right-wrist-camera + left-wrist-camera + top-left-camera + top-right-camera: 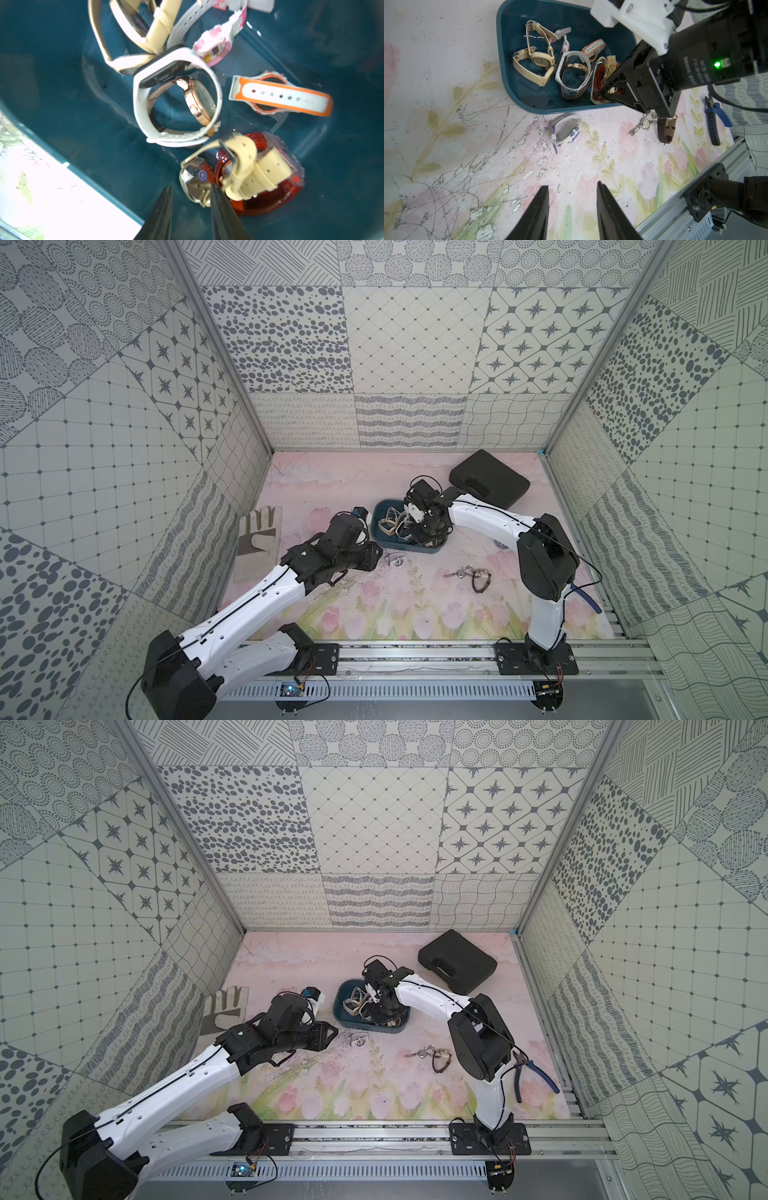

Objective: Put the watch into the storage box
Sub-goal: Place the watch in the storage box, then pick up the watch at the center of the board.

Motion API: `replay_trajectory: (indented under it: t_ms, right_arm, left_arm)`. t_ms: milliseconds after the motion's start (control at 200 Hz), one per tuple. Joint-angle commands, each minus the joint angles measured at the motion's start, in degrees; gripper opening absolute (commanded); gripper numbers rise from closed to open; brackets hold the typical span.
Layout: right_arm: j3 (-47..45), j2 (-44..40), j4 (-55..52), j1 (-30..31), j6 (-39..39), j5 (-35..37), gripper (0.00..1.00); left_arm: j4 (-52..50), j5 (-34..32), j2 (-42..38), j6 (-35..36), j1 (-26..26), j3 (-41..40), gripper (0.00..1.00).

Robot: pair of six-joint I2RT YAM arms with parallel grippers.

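The dark teal storage box [380, 526] [62, 124] sits mid-table and holds several watches. My right gripper [191, 187] [417, 535] reaches down into it, open, with the silver case of a watch between its fingers. This cream-strapped watch rests on a red watch [270, 199]. My left gripper [572, 185] [376, 556] hovers open and empty over the mat, just left of the box. A white and purple watch [566, 131] [395, 560] lies on the mat between it and the box.
A pocket watch on a chain [461, 572] and a brown-strapped watch [482, 580] lie on the mat right of centre. A flat black case [490, 479] sits at the back right, a glove [259, 531] at the left, blue-handled pliers [532, 1073] by the right arm.
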Motion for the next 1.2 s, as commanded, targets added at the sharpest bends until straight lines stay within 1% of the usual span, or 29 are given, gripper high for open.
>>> replay_trajectory:
  t_ms: [0, 165, 335, 405, 490, 670, 725, 780, 891, 1191]
  right_arm:
    - [1.06, -3.97, -0.43, -0.18, 0.00, 0.35, 0.36]
    - [-0.46, -8.95, -1.53, -0.34, 0.31, 0.48, 0.37]
    - [-5.10, -15.87, -2.48, -1.33, 1.68, 1.69, 0.39]
    - [-8.99, -19.22, -2.43, -1.73, 2.95, 2.82, 0.39]
    - [-15.99, -24.44, -1.66, -2.67, 5.38, 4.06, 0.39]
    - [-27.45, -33.04, -1.65, -5.37, 9.99, 4.68, 0.39]
    - [-29.46, -34.11, -1.79, -5.89, 11.08, 4.82, 0.39]
    - [-31.34, -34.94, -1.18, -6.75, 12.00, 5.27, 0.38]
    - [-34.15, -34.86, 0.24, -8.49, 12.31, 3.58, 0.38]
    - [-36.07, -35.49, 0.81, -8.12, 13.02, 1.40, 0.37]
  left_arm:
    - [0.24, 0.47, 0.00, 0.09, 0.14, -0.01, 0.43]
    - [0.32, 0.27, 0.02, 0.33, 0.19, -0.01, 0.43]
    - [0.66, 0.56, 0.55, 0.61, 0.14, 0.16, 0.43]
    - [0.84, 0.98, 0.64, 0.61, 0.05, 0.02, 0.43]
    - [1.02, 0.79, 0.84, 0.57, -0.44, -0.19, 0.43]
    - [3.42, 1.62, 2.04, 0.35, -2.45, -1.02, 0.43]
    - [3.40, 2.04, 2.40, 0.24, -2.74, -1.39, 0.43]
    - [5.44, 2.21, 2.69, 0.21, -3.07, -1.66, 0.43]
    - [6.00, 2.49, 2.78, 0.26, -3.60, -2.28, 0.43]
    - [6.81, 3.79, 1.59, 0.22, -4.74, -3.66, 0.42]
